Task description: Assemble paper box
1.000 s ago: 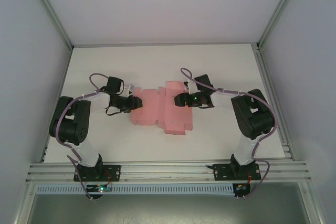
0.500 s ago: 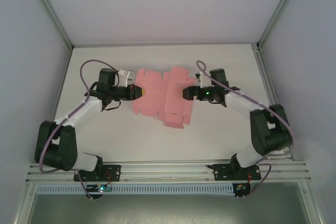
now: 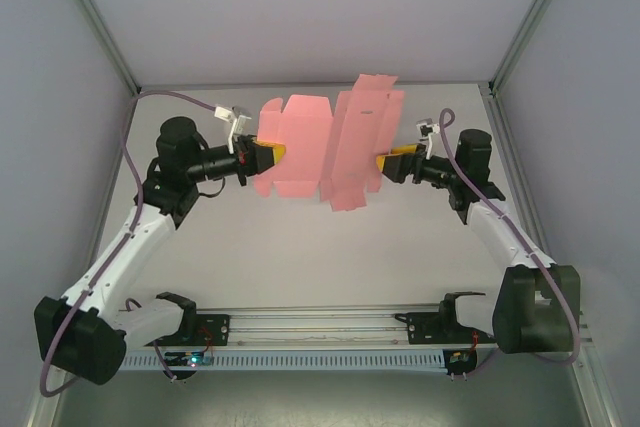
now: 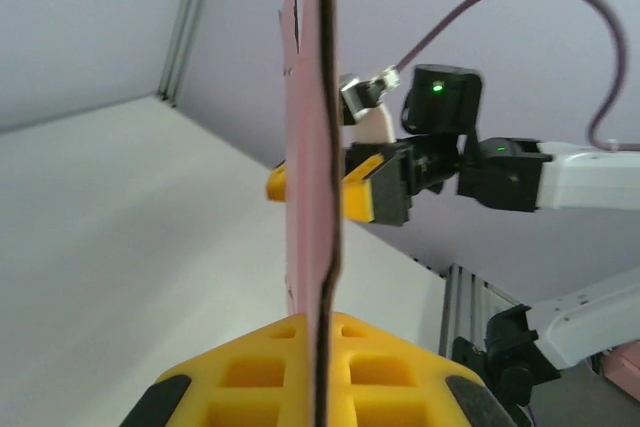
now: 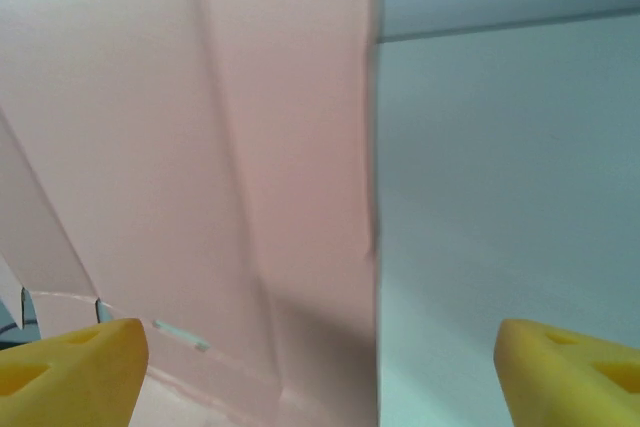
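Note:
The paper box point(image 3: 320, 142) is a flat pink die-cut sheet held upright in the air over the back of the table. My left gripper point(image 3: 268, 155) is shut on its left edge; in the left wrist view the card point(image 4: 312, 147) runs edge-on out of my closed yellow jaws point(image 4: 322, 325). My right gripper point(image 3: 385, 162) stands wide open at the sheet's right edge. Its yellow fingers point(image 4: 368, 190) sit one on each side of the card. In the right wrist view the pink sheet point(image 5: 250, 147) covers the left half between the spread fingertips of the gripper point(image 5: 320, 367).
The white table point(image 3: 300, 247) lies below the sheet. An aluminium rail point(image 3: 320, 322) with both arm bases runs along the near edge. Frame posts and grey walls close in the left, right and back sides.
The sheet has been lifted off the table and tipped upright. Both arms have stretched back and upward. The left jaws closed on the card's edge, and the right jaws opened wider.

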Motion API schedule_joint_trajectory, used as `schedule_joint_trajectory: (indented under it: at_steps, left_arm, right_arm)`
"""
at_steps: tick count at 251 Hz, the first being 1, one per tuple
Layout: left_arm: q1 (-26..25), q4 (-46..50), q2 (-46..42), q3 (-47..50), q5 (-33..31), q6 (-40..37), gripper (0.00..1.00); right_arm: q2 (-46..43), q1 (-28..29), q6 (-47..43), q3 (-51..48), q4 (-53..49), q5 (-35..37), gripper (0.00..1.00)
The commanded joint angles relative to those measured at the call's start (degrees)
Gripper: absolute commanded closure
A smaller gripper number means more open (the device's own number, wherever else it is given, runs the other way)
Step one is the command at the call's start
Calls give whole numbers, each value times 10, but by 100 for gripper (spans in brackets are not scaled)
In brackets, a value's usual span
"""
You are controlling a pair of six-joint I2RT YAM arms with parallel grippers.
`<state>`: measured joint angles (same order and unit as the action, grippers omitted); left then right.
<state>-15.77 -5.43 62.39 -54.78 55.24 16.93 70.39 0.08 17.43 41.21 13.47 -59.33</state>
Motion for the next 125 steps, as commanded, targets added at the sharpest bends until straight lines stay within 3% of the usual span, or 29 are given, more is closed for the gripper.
schedule_joint_trajectory:
  at_steps: [1,28,69,90,125]
  left_arm:
    - [-21,-51,-21,-14,-4,7,100]
    - [-40,-88,-35,2,-46,27,100]
    - [-45,-96,-56,22,-144,49,100]
    - [-45,-119,-53,31,-145,69,100]
    - [-45,-131,-47,40,-155,80,100]
  right_arm:
    - [-3,-10,28,-1,105,-70,15]
    - [-13,-24,72,-17,190,-87,27]
    - [-30,-37,90,-25,198,-93,54]
    - [-32,-34,111,-28,230,-108,66]
    - [-40,-31,118,-16,235,-133,67]
